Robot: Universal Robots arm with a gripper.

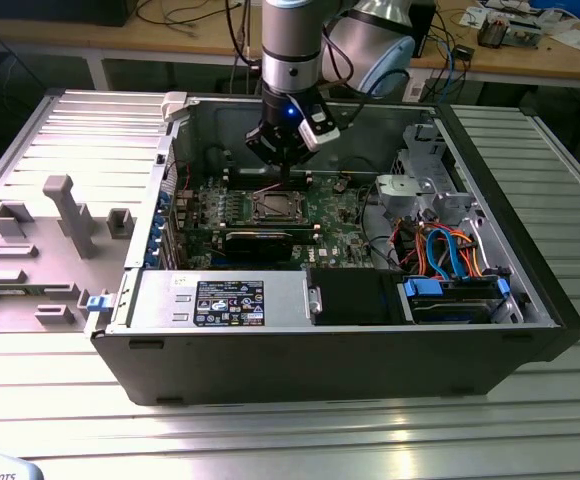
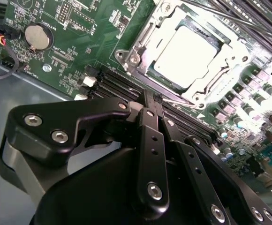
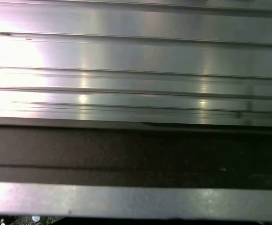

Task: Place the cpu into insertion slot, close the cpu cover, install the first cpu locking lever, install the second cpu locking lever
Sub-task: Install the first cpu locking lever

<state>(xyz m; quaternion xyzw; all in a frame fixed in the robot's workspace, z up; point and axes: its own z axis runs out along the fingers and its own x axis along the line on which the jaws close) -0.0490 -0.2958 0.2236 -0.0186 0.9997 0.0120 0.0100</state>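
gripper point(image 2: 147, 101) pressed together over the RAM slots | my cpu point(image 2: 185, 56) lies flat in the insertion slot point(image 2: 136, 58) (square, no long axis) | cpu cover point(image 2: 206, 86) down

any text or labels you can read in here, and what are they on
Nothing reads reliably.
Black label on the silver box, exterior view: print too small to read.
White sticker beside it: too small.
Motherboard lettering, second wrist view: blurred.
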